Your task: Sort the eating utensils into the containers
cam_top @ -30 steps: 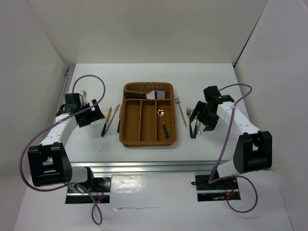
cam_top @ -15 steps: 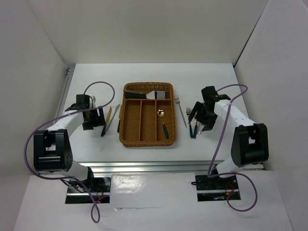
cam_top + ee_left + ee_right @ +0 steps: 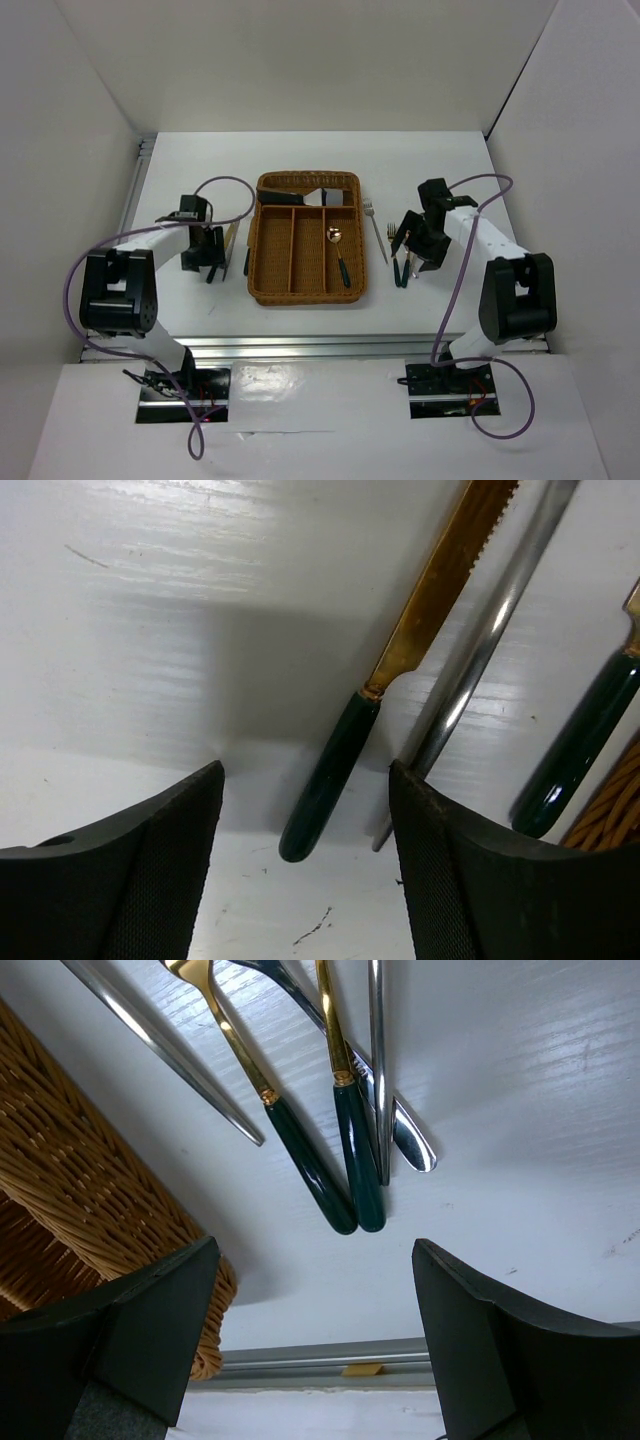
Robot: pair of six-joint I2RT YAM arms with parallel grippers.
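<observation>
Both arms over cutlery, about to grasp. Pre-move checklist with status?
1. Left gripper open: ok.
2. Gold knife handle inside its gap: ok.
3. Silver knife clear of that grasp: not ok, it lies right beside one finger.
4. Right gripper open: ok.
5. Single target on the right: not ok, two green handles lie pressed together.
6. Tray long slots free: ok, only one spoon there.
</observation>
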